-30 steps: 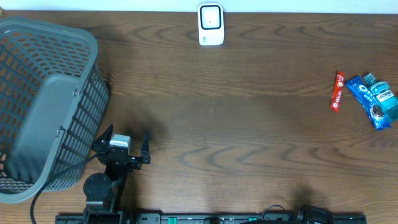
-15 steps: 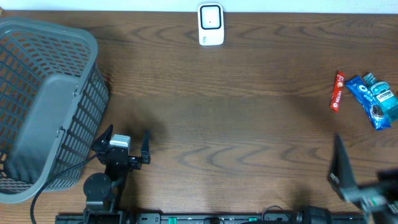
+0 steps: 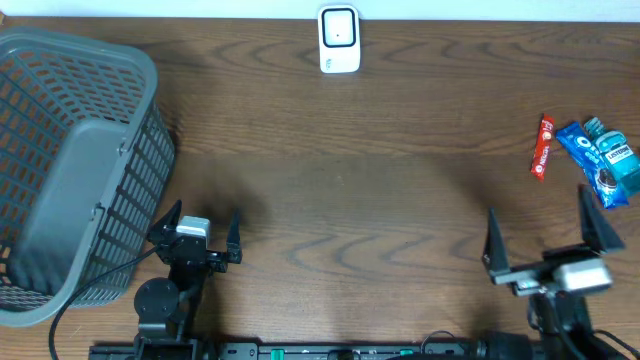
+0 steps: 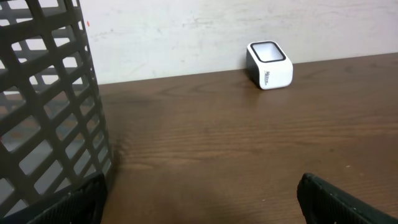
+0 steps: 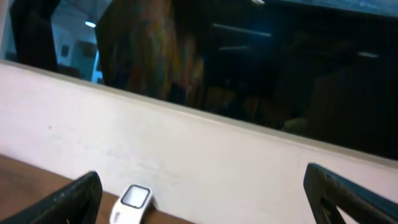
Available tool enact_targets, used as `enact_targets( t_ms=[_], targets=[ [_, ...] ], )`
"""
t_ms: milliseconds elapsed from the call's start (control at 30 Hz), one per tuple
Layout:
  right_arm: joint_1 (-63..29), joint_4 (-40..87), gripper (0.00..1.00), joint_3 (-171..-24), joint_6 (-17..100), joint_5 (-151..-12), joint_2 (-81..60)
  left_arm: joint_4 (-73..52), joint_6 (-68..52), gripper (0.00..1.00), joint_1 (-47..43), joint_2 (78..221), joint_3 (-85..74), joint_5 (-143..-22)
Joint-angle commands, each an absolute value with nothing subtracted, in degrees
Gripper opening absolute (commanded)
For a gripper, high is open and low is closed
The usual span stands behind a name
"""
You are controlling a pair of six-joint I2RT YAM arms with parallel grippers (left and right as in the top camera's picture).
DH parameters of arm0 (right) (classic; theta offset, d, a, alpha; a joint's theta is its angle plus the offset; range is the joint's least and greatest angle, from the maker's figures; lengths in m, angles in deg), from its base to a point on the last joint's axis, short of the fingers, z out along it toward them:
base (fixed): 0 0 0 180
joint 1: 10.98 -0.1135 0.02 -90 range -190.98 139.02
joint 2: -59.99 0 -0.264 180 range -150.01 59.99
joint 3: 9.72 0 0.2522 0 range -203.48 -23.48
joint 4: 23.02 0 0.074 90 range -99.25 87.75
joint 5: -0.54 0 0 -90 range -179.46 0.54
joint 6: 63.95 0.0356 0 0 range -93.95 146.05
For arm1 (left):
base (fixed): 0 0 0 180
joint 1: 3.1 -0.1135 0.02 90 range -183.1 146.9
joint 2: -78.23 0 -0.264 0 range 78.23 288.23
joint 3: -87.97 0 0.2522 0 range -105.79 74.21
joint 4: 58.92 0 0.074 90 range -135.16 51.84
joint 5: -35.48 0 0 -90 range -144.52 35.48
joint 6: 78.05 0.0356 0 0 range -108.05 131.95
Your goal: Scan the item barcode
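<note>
Items for scanning lie grouped at the right edge of the table point(image 3: 380, 190): a red stick pack point(image 3: 541, 146), a blue cookie packet point(image 3: 592, 165) and a teal mouthwash bottle point(image 3: 612, 152). The packet and the bottle touch, and neither gripper touches any of the three. Nearest the robot's base, the left gripper point(image 3: 205, 212) sits low over the wood. Its jaws are spread wide with nothing between them, just beside the wall of the grey mesh basket point(image 3: 140, 190). At the near right, the right gripper point(image 3: 537, 202) also has its jaws wide apart and empty, a little short of the items. Its camera tilts up toward the white wall. Farthest off, the white scanner point(image 3: 339, 39) stands at the middle of the table's back edge, well apart from the items.
</note>
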State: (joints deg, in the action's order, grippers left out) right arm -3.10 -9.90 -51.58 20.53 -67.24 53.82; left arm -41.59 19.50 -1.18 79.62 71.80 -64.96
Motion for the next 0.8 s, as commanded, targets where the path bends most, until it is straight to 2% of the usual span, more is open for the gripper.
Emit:
enact_targets(
  t_ms=[0,433,767],
  targets=[
    [-3.9,-12.5,0.99,-45.1,19.1,-71.3,56.5,-41.0,20.0,0.98,-1.4,79.6,73.4,-65.9],
    [-6.7,-14.2,0.99,-27.6,19.6,-83.3,59.7,-41.0,20.0,0.98,-1.4,79.6,73.4,-65.9],
    [-6.9,-8.8,0.99,-23.8,20.4,-89.4,59.7,-41.0,20.0,0.98,-1.4,79.6,73.4,-65.9]
  ],
)
